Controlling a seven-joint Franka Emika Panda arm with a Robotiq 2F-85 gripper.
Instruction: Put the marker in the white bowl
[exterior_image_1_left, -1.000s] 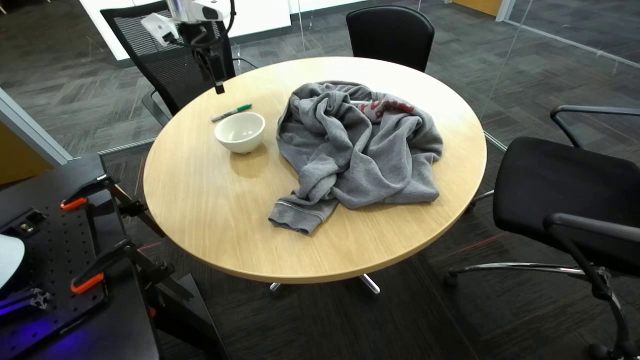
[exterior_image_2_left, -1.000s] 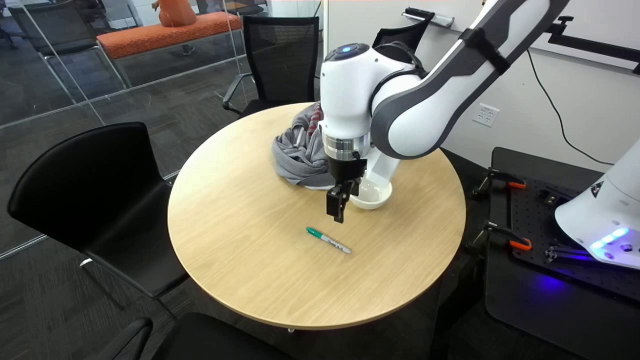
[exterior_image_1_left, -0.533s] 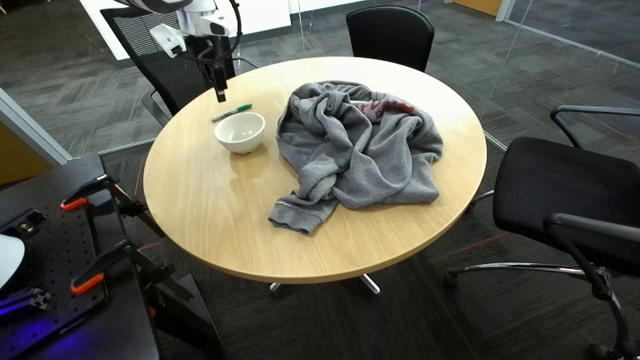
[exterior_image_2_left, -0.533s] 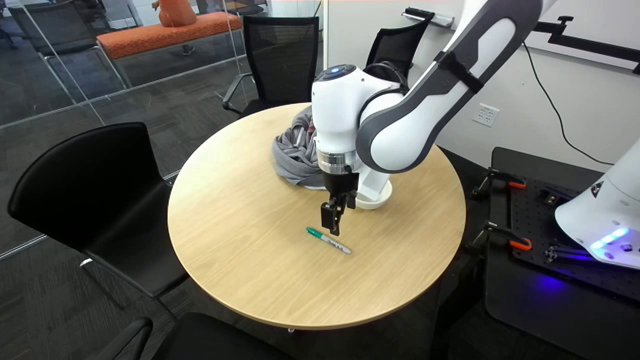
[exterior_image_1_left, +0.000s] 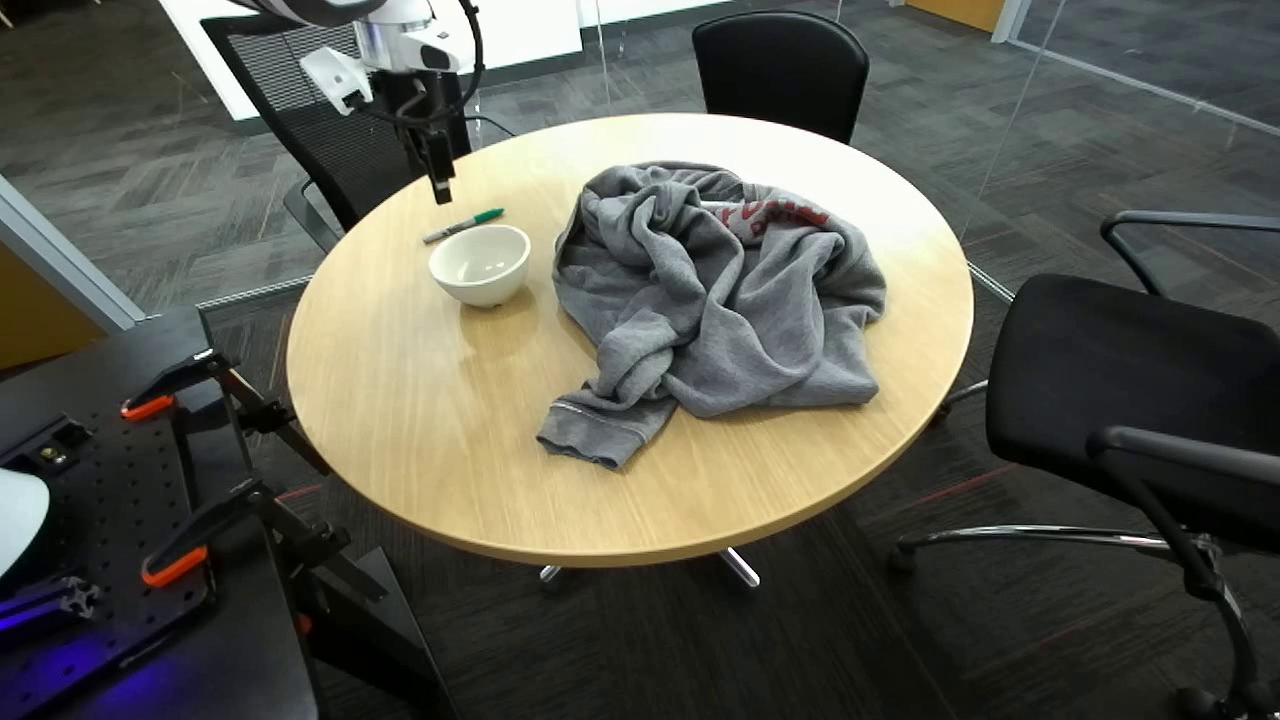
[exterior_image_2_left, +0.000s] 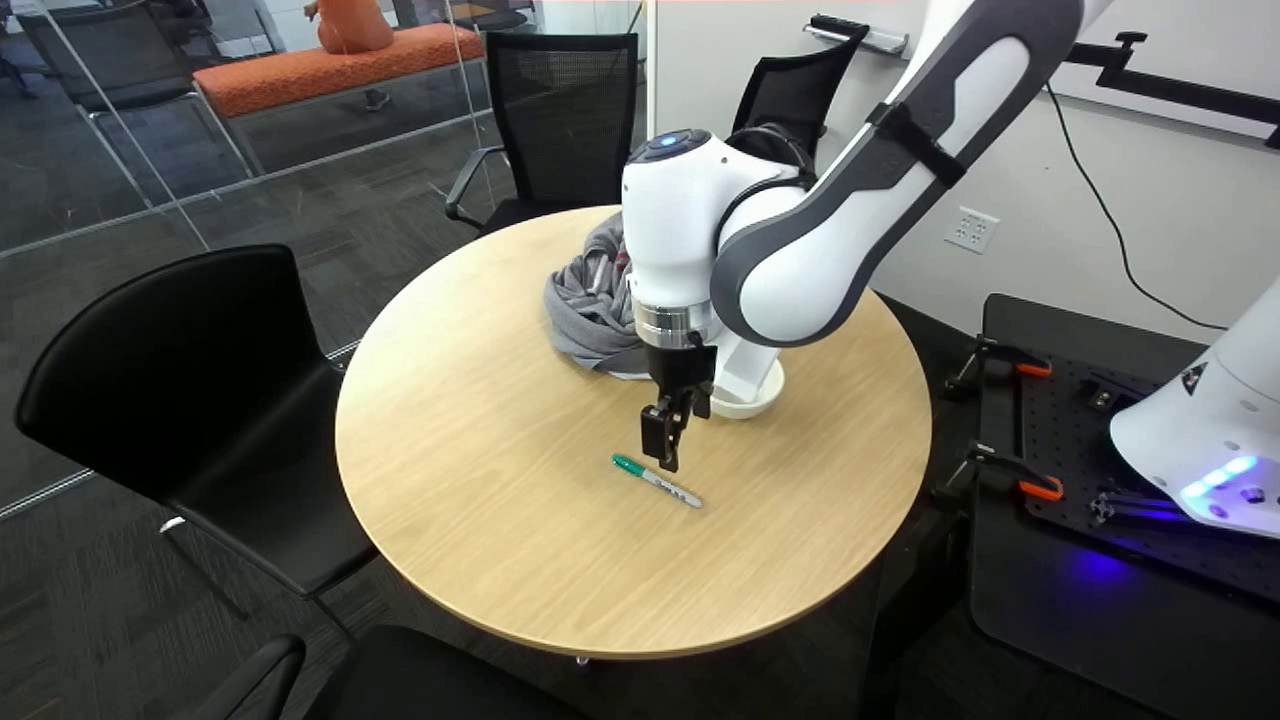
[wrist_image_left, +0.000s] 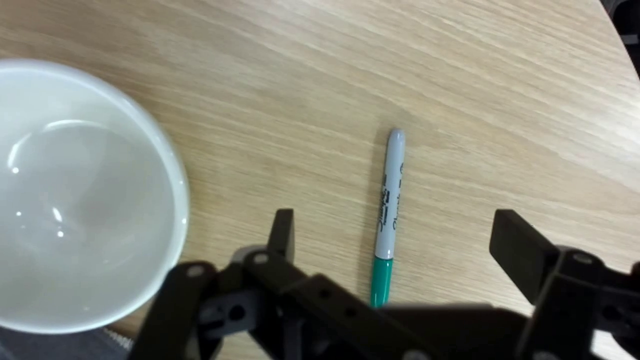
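The marker, grey-white with a green cap, lies flat on the round table beside the bowl in both exterior views. It also lies near the middle of the wrist view, where the cap's end meets the gripper's dark edge. The white bowl stands upright and empty on the table. It is partly hidden by the arm in an exterior view and cut off at the left in the wrist view. My gripper is open and empty above the marker, its fingers on either side, in the air.
A crumpled grey sweatshirt lies on the table beside the bowl. Black chairs stand around the table. A dark robot stand with orange-tipped clamps is close to the table's edge.
Over the first half second the gripper has come down and moved closer to the marker. Since then it has barely moved. The marker and bowl have not moved.
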